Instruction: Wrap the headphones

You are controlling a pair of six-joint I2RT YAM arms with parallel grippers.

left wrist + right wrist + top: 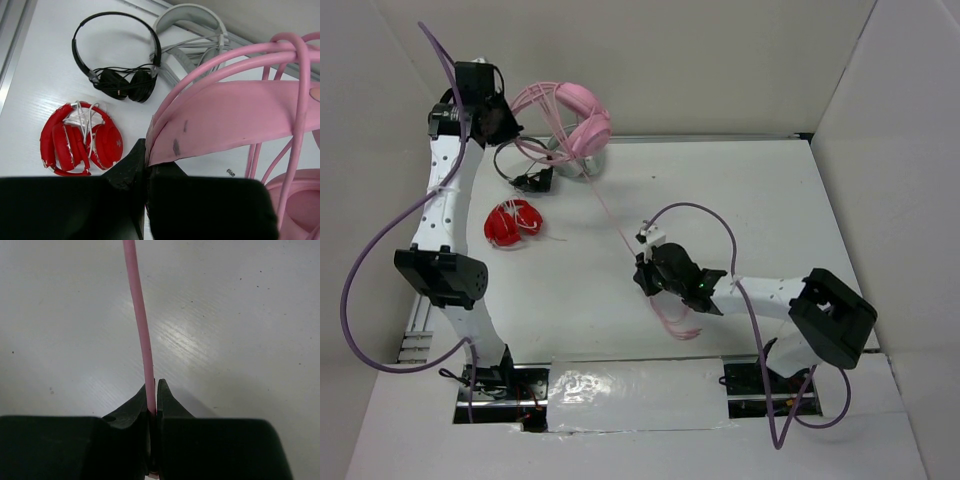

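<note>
The pink headphones (582,120) hang in the air at the back left, held by the headband (235,120). My left gripper (510,130) is shut on the headband end, as the left wrist view (146,162) shows. Several turns of pink cable (300,80) cross the headband. The thin pink cable (610,215) runs taut from the earcups down to my right gripper (645,272), which is shut on it (142,335). Loose loops of cable (678,322) hang below the right wrist.
Thin black headphones (525,170) and folded red headphones (512,222) lie on the white table (740,200) at the back left. White/grey headphones (192,30) lie behind the black ones. White walls enclose the table.
</note>
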